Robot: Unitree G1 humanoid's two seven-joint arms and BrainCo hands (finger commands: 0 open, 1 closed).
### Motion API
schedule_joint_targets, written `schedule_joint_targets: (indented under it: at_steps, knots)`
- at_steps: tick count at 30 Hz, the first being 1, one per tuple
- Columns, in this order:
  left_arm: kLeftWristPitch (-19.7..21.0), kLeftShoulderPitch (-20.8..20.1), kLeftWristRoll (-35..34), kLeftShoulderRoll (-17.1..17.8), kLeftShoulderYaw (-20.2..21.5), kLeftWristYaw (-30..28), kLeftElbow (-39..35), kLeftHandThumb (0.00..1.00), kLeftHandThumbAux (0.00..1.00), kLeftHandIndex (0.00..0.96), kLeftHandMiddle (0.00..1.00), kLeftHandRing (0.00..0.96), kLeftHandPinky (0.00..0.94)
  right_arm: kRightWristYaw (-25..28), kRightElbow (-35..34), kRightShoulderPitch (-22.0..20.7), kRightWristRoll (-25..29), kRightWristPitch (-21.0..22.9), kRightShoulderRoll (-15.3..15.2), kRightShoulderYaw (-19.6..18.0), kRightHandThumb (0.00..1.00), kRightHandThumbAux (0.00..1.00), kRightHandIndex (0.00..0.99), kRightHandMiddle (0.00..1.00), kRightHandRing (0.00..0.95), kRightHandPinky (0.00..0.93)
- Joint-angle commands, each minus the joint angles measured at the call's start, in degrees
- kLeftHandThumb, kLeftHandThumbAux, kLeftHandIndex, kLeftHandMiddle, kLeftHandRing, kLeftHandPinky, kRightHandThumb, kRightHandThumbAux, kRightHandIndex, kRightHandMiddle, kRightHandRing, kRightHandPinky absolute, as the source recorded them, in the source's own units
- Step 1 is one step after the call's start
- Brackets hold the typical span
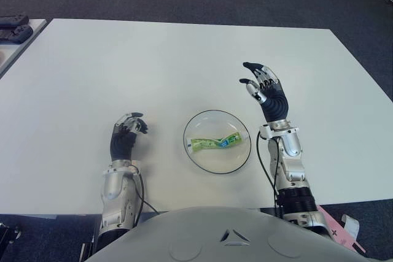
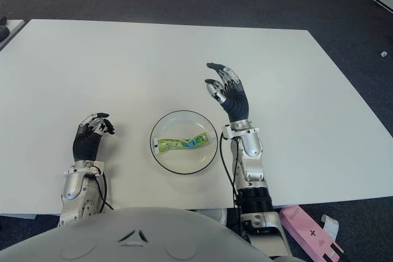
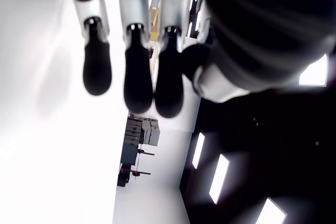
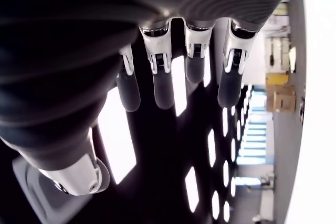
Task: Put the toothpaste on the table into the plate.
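Observation:
The green and white toothpaste tube (image 1: 216,143) lies flat inside the clear glass plate (image 1: 215,162), which sits on the white table (image 1: 153,65) near its front edge. My right hand (image 1: 265,87) is raised beyond the plate's right side, apart from it. Its fingers (image 4: 163,85) are stretched out and hold nothing. My left hand (image 1: 128,130) shows to the left of the plate, its fingers (image 3: 137,87) loosely bent around nothing.
Black devices (image 1: 13,29) lie on a separate surface past the table's far left edge. A pink box (image 2: 310,234) shows below the front right edge. Dark carpet surrounds the table.

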Motion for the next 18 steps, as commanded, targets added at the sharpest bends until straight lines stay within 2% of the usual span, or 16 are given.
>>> schedule_joint_targets:
  at_steps: [1,5,7,10,15,18]
  knots:
    - [0.4,-0.4,-0.1,0.6,0.0,-0.6,1.5,0.702,0.718,0.435,0.618,0.601,0.581,-2.9,-2.2,1.6,4.1,6.3,2.9,-2.9,0.38,0.736,0.27,0.325,0.317,0.379]
    - [0.9,-0.5,0.0,0.8,0.0,-0.2,1.4,0.702,0.718,0.435,0.618,0.601,0.583,-7.7,-3.8,2.0,8.1,13.4,5.7,-5.8,0.391,0.77,0.31,0.364,0.375,0.444]
    - [1.1,-0.5,-0.1,0.8,0.1,-0.1,1.3,0.702,0.718,0.435,0.618,0.601,0.586,-9.7,-4.5,2.0,8.9,16.0,6.8,-6.9,0.571,0.745,0.374,0.404,0.421,0.481]
    - [1.2,-0.4,-0.2,0.7,0.1,0.0,1.1,0.703,0.718,0.435,0.617,0.6,0.588,-12.8,-4.2,2.0,9.3,18.9,8.2,-8.7,0.656,0.733,0.404,0.432,0.451,0.502]
    - [0.7,-0.5,-0.5,0.7,0.3,-0.3,1.2,0.704,0.718,0.435,0.61,0.594,0.586,-18.1,0.9,1.2,9.8,20.8,11.5,-13.2,0.696,0.727,0.421,0.486,0.503,0.538]
    - [0.5,-0.6,-0.5,0.9,0.3,-0.5,1.4,0.704,0.718,0.435,0.608,0.592,0.584,-19.3,1.7,0.9,10.4,21.8,12.6,-14.3,0.703,0.726,0.425,0.513,0.523,0.544]
